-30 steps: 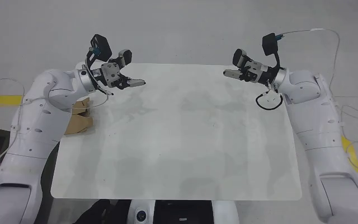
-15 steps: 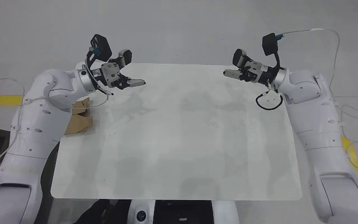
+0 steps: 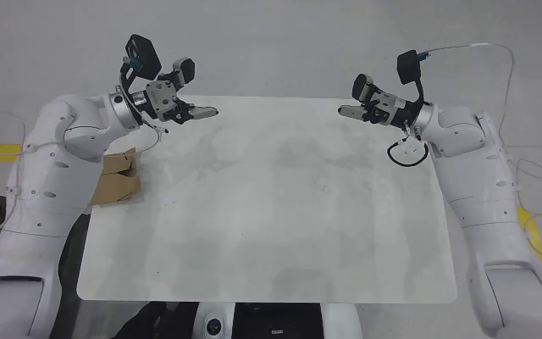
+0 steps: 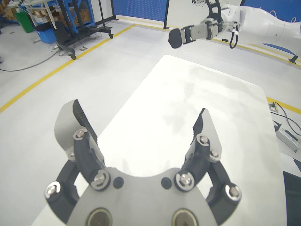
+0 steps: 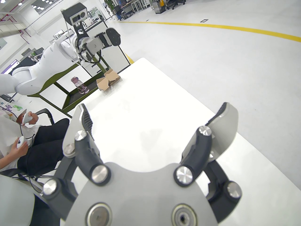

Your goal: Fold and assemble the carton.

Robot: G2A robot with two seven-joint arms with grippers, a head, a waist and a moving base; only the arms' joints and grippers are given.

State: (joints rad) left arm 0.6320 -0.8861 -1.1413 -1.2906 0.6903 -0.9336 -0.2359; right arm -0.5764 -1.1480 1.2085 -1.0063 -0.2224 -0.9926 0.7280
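The top view sets out the whole layout. The white table [image 3: 271, 246] lies between the two arms. The left gripper [image 3: 207, 111] hovers over its far left corner and the right gripper [image 3: 342, 110] over its far right corner, well apart and pointing at each other. The carton [image 3: 117, 176], brown cardboard and not yet assembled, lies at the table's left edge, partly tucked under the left arm.

The right wrist view takes the carton [image 5: 108, 79] from the side, low on the table's [image 5: 150, 90] far edge with its flaps standing open. Beyond it, a pink bottle [image 5: 80, 85] stands on a dark green rack.

Each wrist view settles its own gripper's state. The left gripper [image 4: 138, 111] has its fingers spread wide with nothing between them, over the table's corner [image 4: 211, 109]. The right gripper [image 5: 154, 109] is spread and empty as well.

In the left wrist view, a blue partition [image 4: 141, 3] carries small dark print.
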